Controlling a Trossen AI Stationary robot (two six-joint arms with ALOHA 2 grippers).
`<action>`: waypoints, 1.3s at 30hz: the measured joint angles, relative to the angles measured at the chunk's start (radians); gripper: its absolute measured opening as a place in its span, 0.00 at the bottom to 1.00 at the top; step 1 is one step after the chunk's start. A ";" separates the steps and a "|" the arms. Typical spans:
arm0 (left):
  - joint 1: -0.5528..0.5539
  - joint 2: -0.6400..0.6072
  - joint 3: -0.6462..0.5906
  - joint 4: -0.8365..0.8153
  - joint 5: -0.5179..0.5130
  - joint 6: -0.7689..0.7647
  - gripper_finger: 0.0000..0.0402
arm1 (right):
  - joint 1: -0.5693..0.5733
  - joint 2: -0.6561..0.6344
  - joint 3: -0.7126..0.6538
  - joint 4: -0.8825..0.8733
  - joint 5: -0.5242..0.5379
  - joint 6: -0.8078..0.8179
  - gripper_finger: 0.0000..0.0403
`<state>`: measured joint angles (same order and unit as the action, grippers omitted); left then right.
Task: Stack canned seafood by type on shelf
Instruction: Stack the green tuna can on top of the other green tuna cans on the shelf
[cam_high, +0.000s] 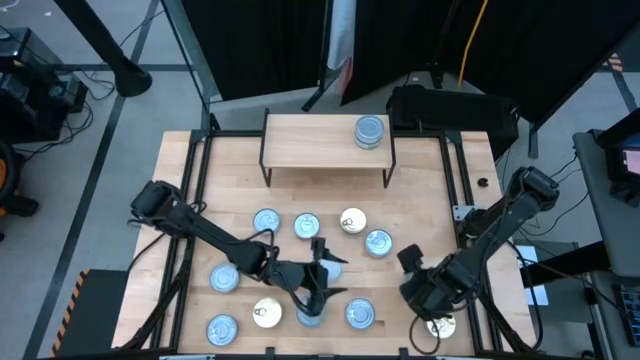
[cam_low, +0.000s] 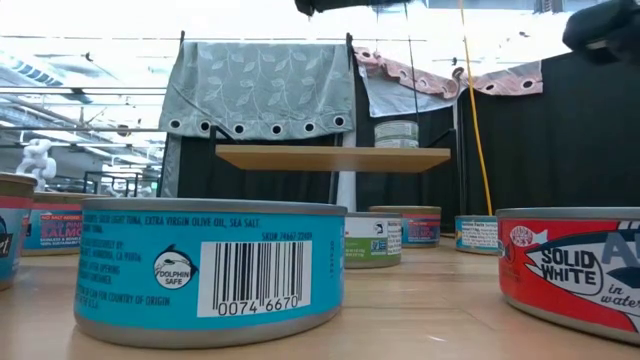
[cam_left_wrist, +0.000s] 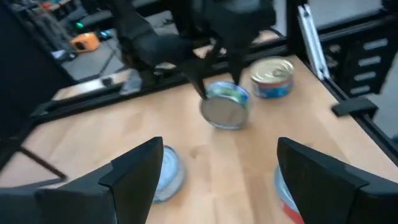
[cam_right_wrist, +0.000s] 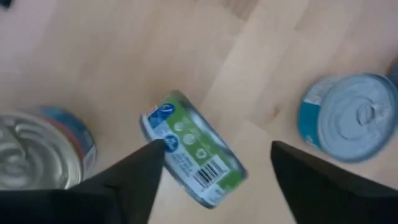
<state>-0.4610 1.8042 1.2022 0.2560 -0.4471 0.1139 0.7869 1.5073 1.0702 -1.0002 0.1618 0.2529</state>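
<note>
The shelf (cam_high: 320, 143) is standing well beyond both grippers, carrying two stacked tins. The right gripper (cam_right_wrist: 214, 152) is hanging spread wide, with a green-sided tin (cam_right_wrist: 189, 146) tilting on edge between its fingers. The left gripper (cam_left_wrist: 217, 155) is hovering nearby, wide and empty.

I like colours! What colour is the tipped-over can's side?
Green, on the tipped can; right wrist view shows it best.
</note>
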 joint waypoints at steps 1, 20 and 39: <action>0.000 -0.009 0.000 -0.008 -0.010 0.000 0.78 | -0.003 0.005 0.000 -0.001 -0.011 -0.024 0.76; 0.022 -0.027 -0.001 -0.024 -0.037 0.064 0.78 | -0.022 0.002 0.025 -0.002 0.049 0.614 0.74; -0.034 -0.058 -0.002 -0.077 -0.054 0.204 0.78 | 0.000 0.083 0.052 -0.127 0.068 1.625 0.74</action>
<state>-0.4953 1.7464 1.2007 0.1790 -0.5014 0.3175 0.7870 1.5899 1.1224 -1.1276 0.2298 1.8775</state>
